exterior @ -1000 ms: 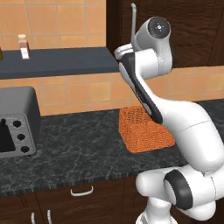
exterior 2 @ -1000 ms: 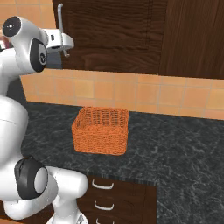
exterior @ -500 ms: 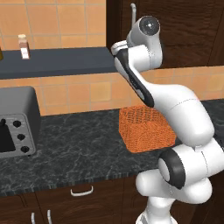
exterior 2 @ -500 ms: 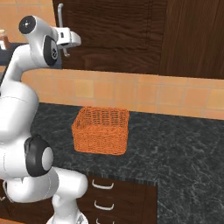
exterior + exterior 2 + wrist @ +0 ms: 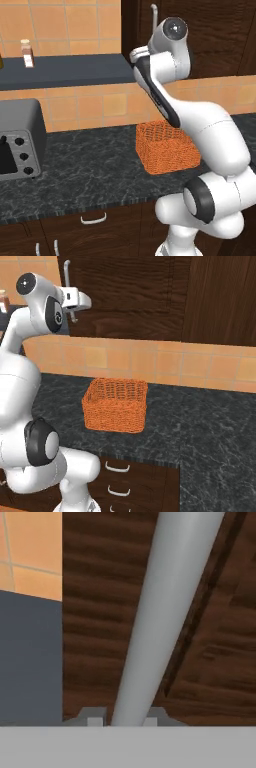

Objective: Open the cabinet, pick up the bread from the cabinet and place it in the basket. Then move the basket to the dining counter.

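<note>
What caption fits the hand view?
Gripper shut on the cabinet's silver bar handle, dark wood door behind.

The pincer (image 5: pixel 75 306) is clamped on the cabinet (image 5: pixel 130 291) handle (image 5: pixel 66 276), above the orange basket (image 5: pixel 116 405) on the counter (image 5: pixel 210 421).

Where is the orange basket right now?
The basket sits on the dark speckled worktop, below the closed cabinet and right of the toaster oven in the left base view.
</note>
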Motion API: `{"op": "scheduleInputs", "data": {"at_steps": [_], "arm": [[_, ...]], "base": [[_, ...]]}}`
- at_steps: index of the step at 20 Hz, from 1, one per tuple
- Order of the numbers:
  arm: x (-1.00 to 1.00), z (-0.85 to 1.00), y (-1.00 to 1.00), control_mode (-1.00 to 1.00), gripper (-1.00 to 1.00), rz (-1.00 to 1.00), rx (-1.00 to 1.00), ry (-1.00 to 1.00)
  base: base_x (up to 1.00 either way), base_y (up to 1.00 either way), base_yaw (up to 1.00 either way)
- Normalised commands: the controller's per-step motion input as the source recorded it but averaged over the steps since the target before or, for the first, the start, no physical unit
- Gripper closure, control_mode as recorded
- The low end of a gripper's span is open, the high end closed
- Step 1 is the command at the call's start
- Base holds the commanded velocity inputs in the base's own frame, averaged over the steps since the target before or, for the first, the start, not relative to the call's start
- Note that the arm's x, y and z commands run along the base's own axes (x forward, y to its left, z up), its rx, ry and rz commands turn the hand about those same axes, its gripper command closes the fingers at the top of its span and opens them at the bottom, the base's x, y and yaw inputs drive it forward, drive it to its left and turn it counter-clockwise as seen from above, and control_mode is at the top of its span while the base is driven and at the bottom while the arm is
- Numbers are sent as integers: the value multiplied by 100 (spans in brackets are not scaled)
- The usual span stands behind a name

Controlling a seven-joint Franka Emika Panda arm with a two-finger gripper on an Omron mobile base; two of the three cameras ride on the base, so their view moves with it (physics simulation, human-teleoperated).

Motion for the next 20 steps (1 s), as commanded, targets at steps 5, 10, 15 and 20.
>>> {"op": "scheduleInputs", "data": {"at_steps": [5, 10, 15, 20], "arm": [[-100, 1, 0, -100, 100, 0, 2, -6], [-100, 0, 0, -100, 100, -4, 11, 0], [-100, 0, -8, -100, 100, -15, 15, 0], [-100, 0, -37, -100, 100, -14, 16, 0]], "base": [[0, 0, 0], [0, 0, 0], [0, 0, 0], [0, 0, 0]]}}
